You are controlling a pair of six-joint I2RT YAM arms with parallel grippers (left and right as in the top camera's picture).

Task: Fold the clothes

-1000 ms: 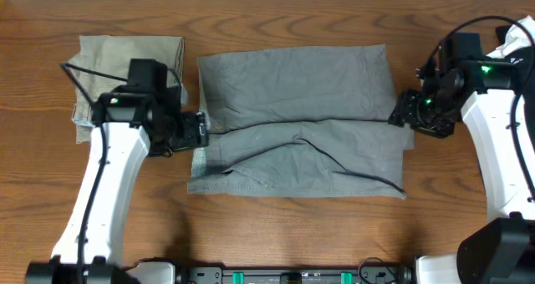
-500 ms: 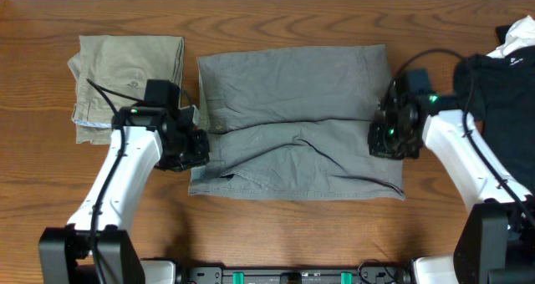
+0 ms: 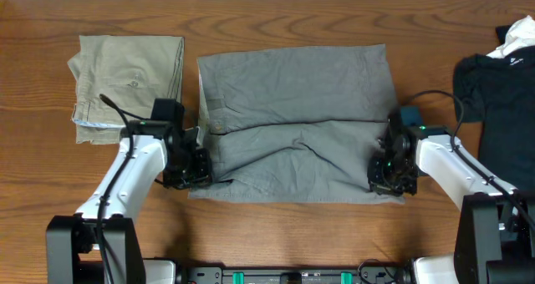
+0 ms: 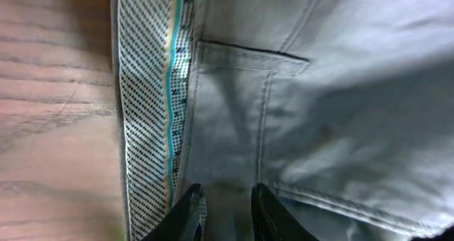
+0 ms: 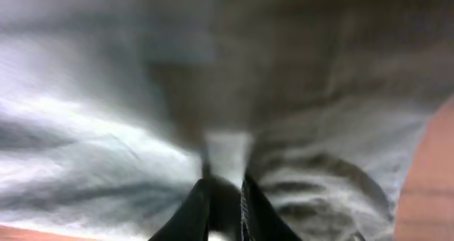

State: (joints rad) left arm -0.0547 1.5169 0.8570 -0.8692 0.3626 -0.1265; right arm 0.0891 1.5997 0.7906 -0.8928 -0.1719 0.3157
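The wooden table (image 3: 276,17) shows bare wood along its far and near sides. The grey shorts (image 3: 297,109) lie flat at the centre, waistband edge to the left, with the near half wrinkled. A black garment (image 3: 501,92) sits at the right edge, well apart from them. Folded khaki trousers (image 3: 125,79) lie far left, with only a narrow strip of wood before the waistband. The left gripper (image 3: 199,167) is part open over the shorts' near-left corner just inside the waistband. The right gripper (image 3: 385,175) is slightly open at the near-right corner.
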